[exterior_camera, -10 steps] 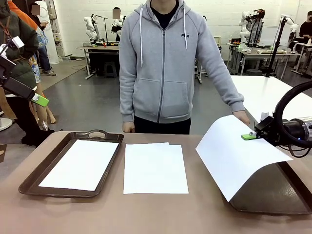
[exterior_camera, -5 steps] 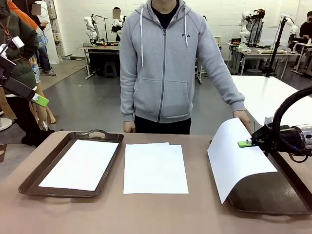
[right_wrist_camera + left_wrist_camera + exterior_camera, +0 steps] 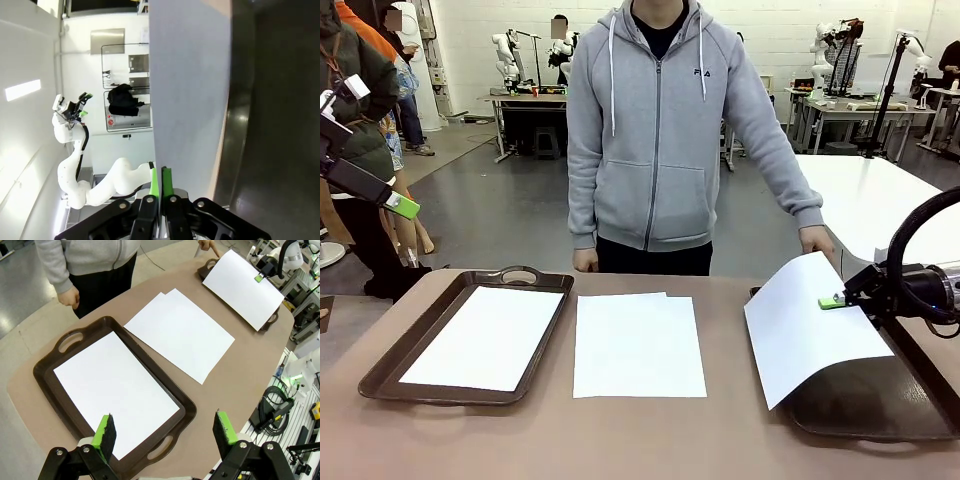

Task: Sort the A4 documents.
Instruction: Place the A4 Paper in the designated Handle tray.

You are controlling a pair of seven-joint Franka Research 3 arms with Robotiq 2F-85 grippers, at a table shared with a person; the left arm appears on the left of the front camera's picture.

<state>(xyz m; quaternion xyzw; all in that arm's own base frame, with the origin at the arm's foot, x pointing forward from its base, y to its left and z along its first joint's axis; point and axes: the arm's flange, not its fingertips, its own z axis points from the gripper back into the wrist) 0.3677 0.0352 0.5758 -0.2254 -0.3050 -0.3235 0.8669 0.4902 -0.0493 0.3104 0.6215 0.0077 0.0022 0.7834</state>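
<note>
Sunk lower over right tray (image 3: 880,405): sheet (image 3: 810,330), edge pinched in right gripper (image 3: 832,301). Wide open, empty, above left tray (image 3: 49,371) holding another sheet (image 3: 115,390): left gripper (image 3: 167,426). Two sheets (image 3: 638,345) between trays; hand (image 3: 817,240) at far rim.

We read one marking: a small dark logo (image 3: 700,72) on the chest of the person's grey hoodie (image 3: 660,160) in the front view. It looks like "FILA", though the letters are too small for us to be sure.

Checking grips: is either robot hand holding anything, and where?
The right hand pinches a white A4 sheet by its edge, above the right tray; the left hand is open and empty.
</note>
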